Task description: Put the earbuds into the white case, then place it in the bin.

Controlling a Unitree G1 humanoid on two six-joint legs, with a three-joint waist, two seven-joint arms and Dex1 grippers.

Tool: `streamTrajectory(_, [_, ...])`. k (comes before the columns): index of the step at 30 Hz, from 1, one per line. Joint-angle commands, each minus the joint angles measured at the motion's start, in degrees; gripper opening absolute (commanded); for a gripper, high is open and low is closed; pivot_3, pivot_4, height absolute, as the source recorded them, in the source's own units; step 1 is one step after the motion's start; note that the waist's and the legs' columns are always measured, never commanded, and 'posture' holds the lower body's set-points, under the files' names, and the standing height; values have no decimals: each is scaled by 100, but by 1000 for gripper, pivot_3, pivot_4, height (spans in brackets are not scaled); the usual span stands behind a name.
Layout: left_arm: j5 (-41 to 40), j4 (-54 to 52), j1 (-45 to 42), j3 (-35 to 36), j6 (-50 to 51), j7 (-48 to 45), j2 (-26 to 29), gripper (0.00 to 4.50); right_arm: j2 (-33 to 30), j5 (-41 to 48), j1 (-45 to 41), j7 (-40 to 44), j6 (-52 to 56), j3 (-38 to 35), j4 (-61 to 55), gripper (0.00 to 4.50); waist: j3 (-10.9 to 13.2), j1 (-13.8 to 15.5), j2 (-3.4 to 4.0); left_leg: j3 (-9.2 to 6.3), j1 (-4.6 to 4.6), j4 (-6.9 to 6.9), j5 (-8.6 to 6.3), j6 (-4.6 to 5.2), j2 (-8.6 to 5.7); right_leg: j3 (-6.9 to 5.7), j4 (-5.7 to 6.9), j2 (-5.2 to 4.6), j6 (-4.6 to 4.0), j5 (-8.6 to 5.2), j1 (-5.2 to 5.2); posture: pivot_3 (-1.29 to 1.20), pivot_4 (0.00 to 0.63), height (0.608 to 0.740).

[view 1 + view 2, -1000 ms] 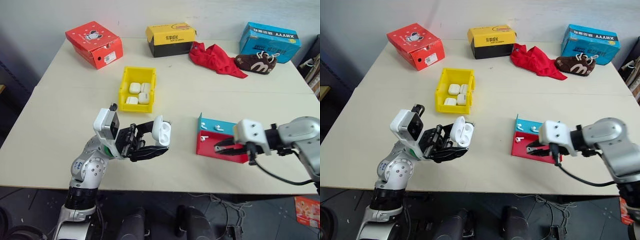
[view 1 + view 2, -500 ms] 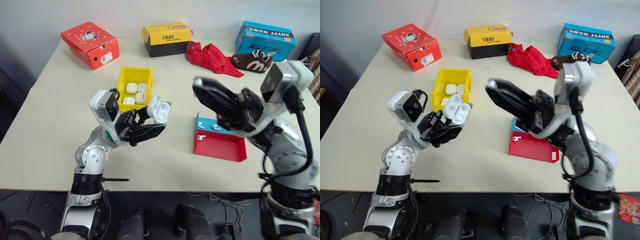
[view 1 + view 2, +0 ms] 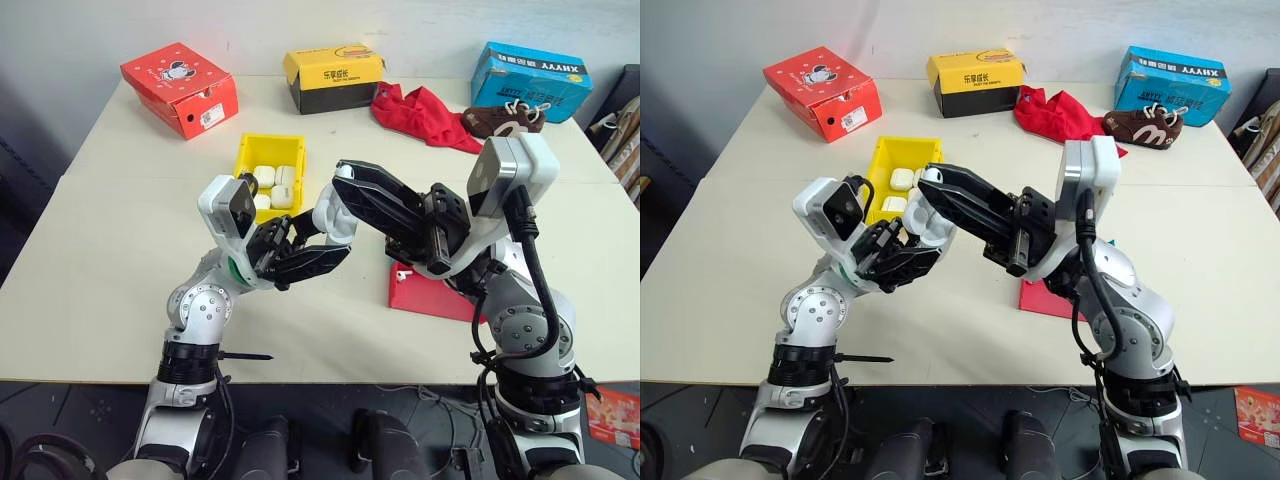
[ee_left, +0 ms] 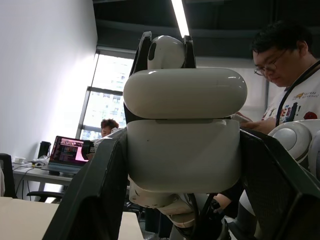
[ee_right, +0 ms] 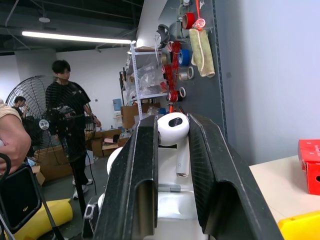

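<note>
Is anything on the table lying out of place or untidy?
A crumpled red cloth and one brown shoe lie loose at the table's far edge, between the yellow-black box and the blue box.

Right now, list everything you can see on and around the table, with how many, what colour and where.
table: one, pale cream, under everything.
bin: one, yellow, mid table, with four white cases inside.
shoe boxes: three along the far edge; red box at left, yellow and black box in the middle, blue box at right.
cloth: one, red, crumpled between the yellow and blue boxes.
shoe: one, brown, in front of the blue box.
tray: one, red, near edge at right, an earbud on it.
left gripper: jaws shut on a white case.
right gripper: jaws shut on an earbud, at the case.
</note>
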Motion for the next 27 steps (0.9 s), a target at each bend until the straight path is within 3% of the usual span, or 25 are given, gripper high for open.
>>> streamTrajectory(1, [-34,-212,23,24,-46,79,-37,2807,1,-66,101,154,-143,14,-21,461,0,-4,0,0,0,0,0,0,0,1,-1,0,0,0,0,0,150,740])
streamTrajectory(24, [47,-309,-48,-24,-178,151,-158,2807,-132,-487,529,572,-369,118,301,461,0,-2,0,0,0,-1,-1,-1,4,2,-6,-8,0,0,0,0,150,740])
streamTrajectory(27, [67,-285,-79,-31,-214,135,-178,2807,-201,-529,529,656,-353,163,319,1353,0,0,0,-1,0,-1,-1,-1,4,2,-8,-10,0,0,0,0,150,740])
